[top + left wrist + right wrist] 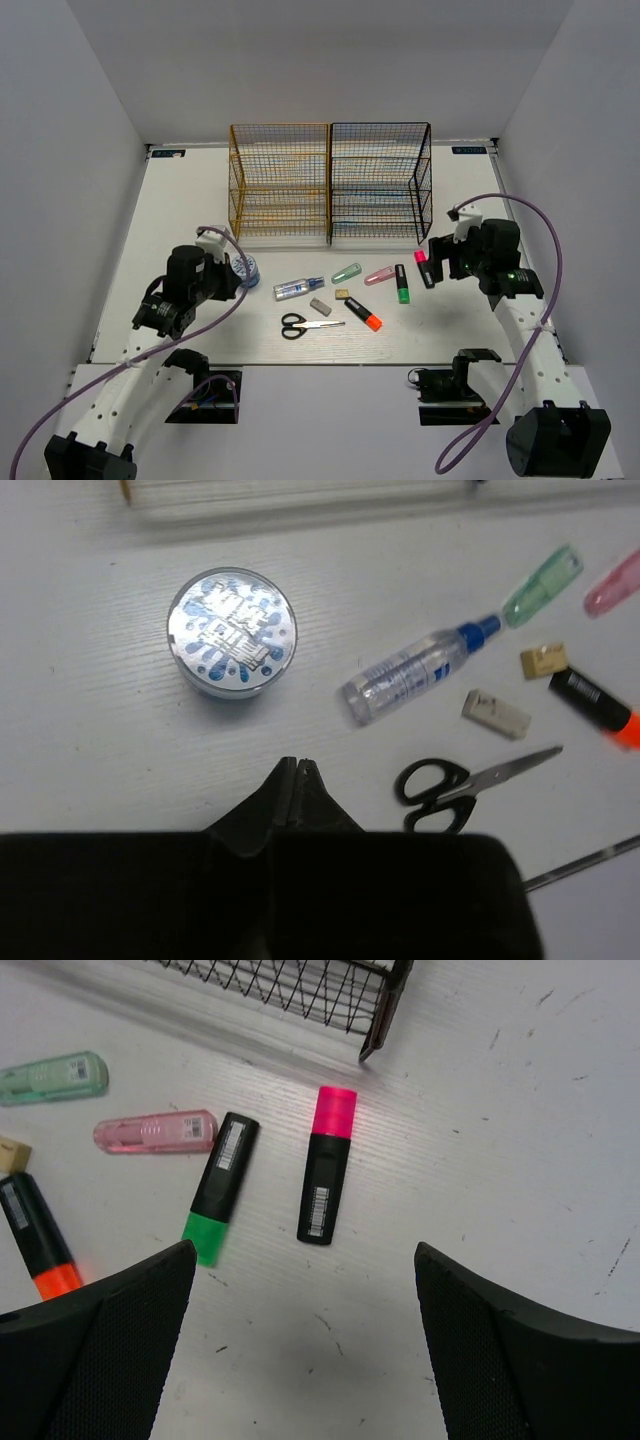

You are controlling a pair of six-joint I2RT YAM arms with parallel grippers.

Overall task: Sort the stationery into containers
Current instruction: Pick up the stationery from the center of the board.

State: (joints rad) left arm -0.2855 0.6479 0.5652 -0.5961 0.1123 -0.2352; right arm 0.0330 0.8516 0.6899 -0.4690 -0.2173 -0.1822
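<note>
My left gripper (297, 767) is shut and empty, just short of the bluish round tub (231, 631). Right of it lie the clear blue-capped tube (415, 669), grey eraser (496, 713), tan eraser (543, 659) and black-handled scissors (440, 788). My right gripper (305, 1252) is open and empty, hovering just short of the black-bodied pink highlighter (326, 1168). Beside that lie the green highlighter (220, 1189), pastel pink highlighter (156, 1131), pastel green highlighter (52, 1076) and orange highlighter (38, 1237). The gold-yellow rack (280, 182) and black rack (380, 180) stand at the back.
The black rack's corner foot (378, 1010) stands just beyond the pink highlighter. White walls close in the table on three sides. The stationery lies in a loose row between the two arms (345, 295).
</note>
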